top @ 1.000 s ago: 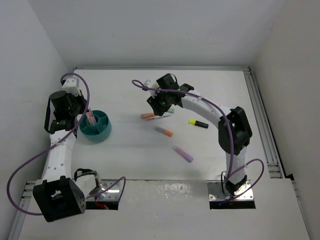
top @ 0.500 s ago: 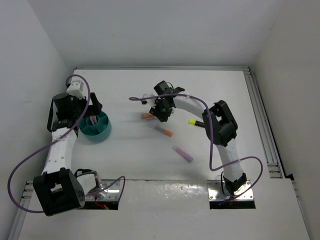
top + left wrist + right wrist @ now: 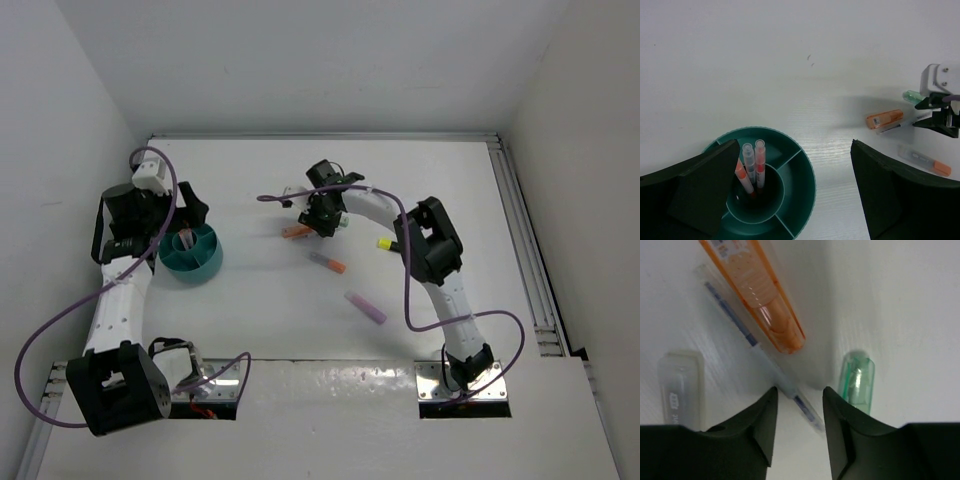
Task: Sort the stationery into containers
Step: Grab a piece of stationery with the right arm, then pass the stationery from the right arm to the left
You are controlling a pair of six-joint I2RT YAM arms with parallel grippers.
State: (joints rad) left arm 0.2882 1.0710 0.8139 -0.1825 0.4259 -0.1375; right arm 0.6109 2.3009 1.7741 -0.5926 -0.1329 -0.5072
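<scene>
The teal bowl (image 3: 799,175) is smooth plastic (ribbed at the rim); the orange highlighter (image 3: 755,295) glossy, translucent.

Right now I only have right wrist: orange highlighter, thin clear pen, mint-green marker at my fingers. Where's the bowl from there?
Observer: In the top view the teal bowl sits well to the left of your cluster, beneath the left gripper, which is open.
Operator: Anything in it?
Observer: Left wrist shows at least two orange pens with clear caps standing in the centre compartment. The outer compartments in view are bare.
Operator: What else is loose?
Observer: A purple marker lies nearer the arm bases, and a yellow-capped marker pokes out from under the right arm.
</scene>
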